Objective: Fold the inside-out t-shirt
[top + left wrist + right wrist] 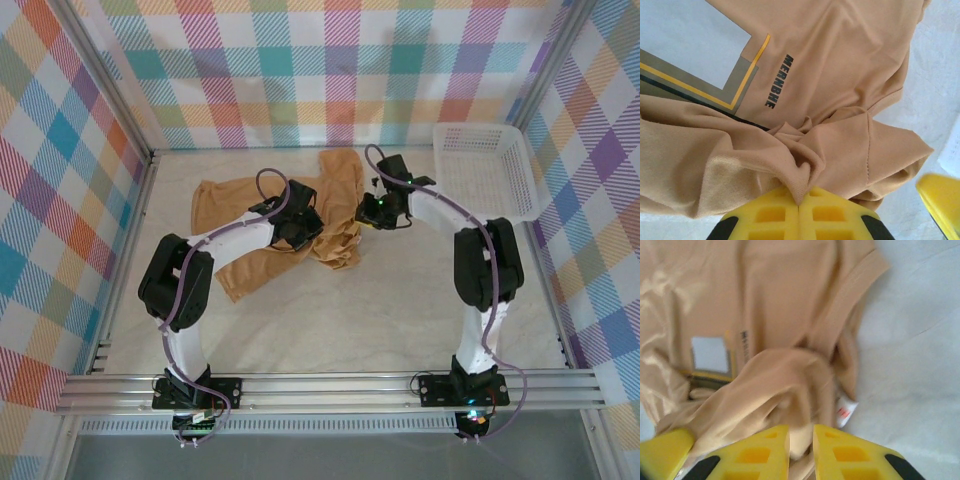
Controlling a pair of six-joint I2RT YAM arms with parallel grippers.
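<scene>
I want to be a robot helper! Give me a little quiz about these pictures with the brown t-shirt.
1. True or false: the white basket sits at the table's far right corner.
2. What is the left gripper pinching? A) a fold of the t-shirt B) the basket C) nothing
3. How many robot arms reach over the t-shirt?
Key: 1 true; 2 A; 3 two, the left arm and the right arm.
</scene>
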